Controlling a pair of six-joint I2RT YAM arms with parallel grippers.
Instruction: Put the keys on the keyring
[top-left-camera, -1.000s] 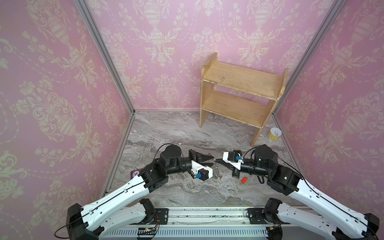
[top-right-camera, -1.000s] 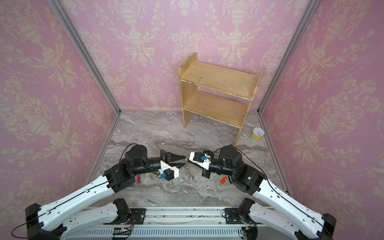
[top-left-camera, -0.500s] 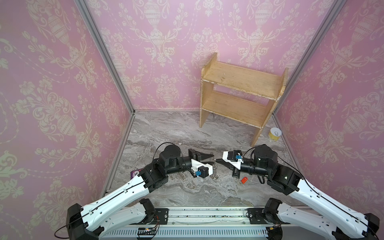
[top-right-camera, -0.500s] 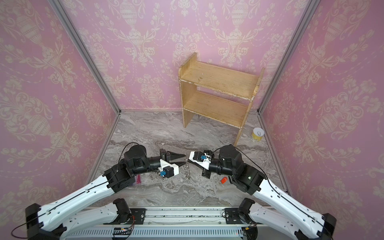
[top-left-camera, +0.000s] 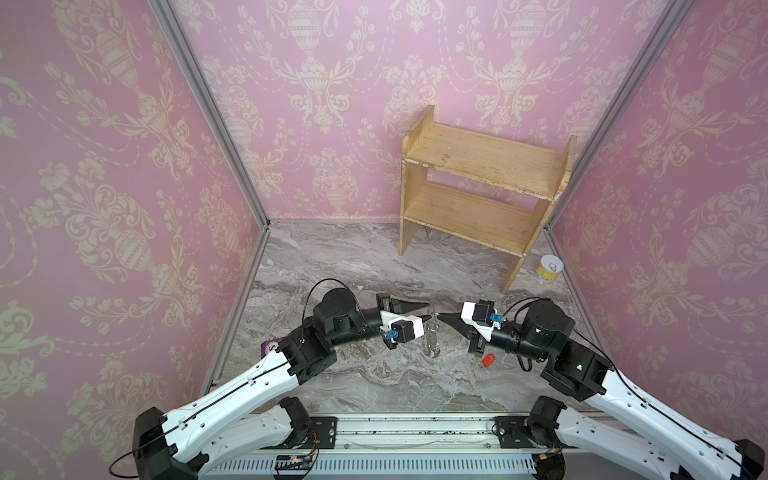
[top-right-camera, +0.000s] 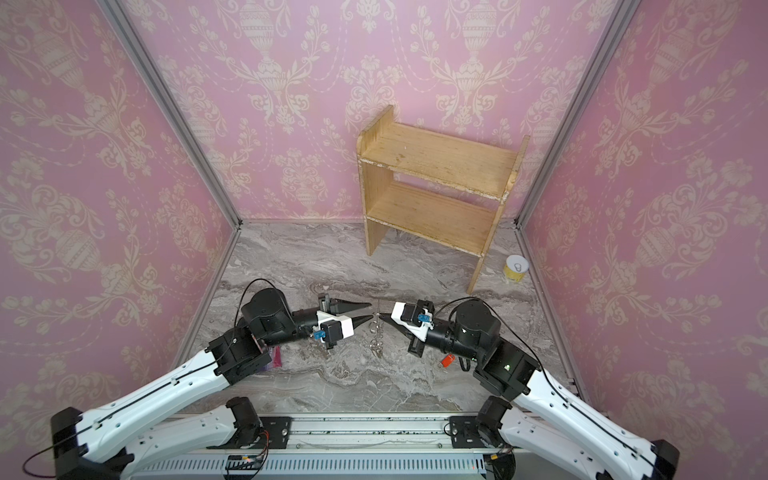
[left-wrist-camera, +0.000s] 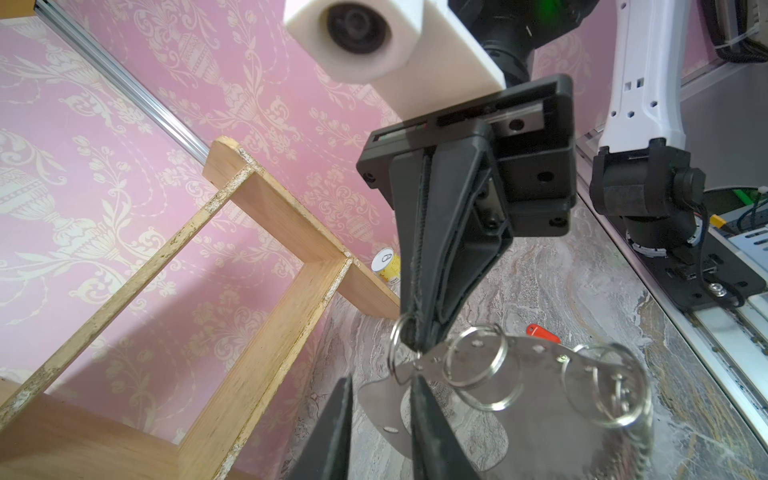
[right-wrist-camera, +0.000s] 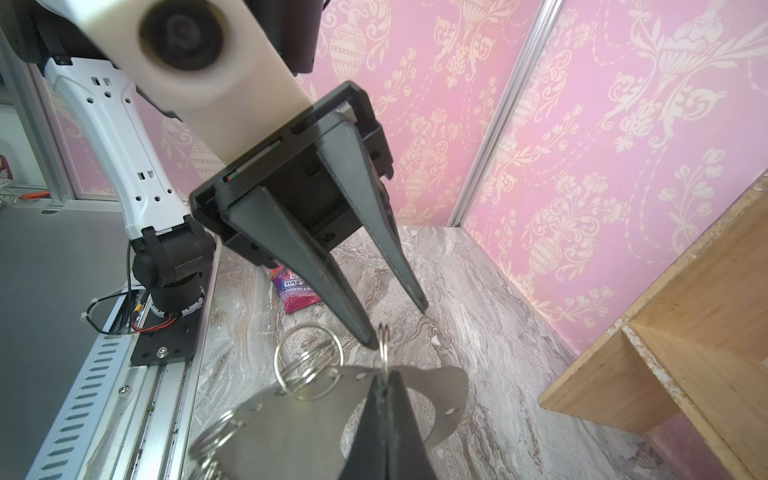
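The flat grey metal crescent keyring (left-wrist-camera: 540, 424), drilled with small holes and hung with silver split rings, hangs above the grey marble floor (top-left-camera: 374, 374), pinched at its edge by the fully closed right gripper (left-wrist-camera: 417, 338). Both top views show only a thin dangling glint; the wrist views reveal its plate. The small red-orange tag (top-left-camera: 489, 360) lies on the floor beside the right wrist. Both arms are held high, tips facing; the left gripper (right-wrist-camera: 397, 326) is partly open, holding nothing, one finger just beside a ring.
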